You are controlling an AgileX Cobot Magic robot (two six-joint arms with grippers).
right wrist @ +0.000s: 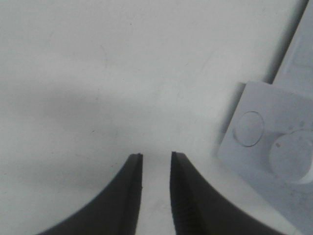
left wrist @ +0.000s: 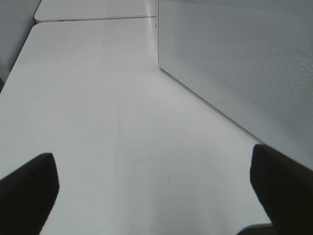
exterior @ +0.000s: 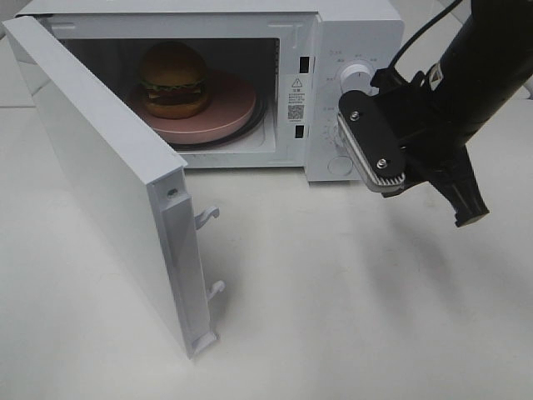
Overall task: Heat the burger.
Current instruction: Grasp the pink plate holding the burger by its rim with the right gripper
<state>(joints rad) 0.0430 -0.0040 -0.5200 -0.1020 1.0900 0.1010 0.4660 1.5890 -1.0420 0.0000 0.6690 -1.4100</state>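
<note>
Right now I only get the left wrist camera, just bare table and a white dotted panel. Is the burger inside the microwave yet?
Observer: Yes. The burger sits on the pink plate inside the microwave.
Operator: Is the door closed on it?
Observer: No. The door stands wide open, swung out toward the left arm's side.
Operator: Where's the right gripper?
Observer: The right gripper hangs in front of the control panel near the knob. Its jaws are a narrow gap apart and hold nothing.
</note>
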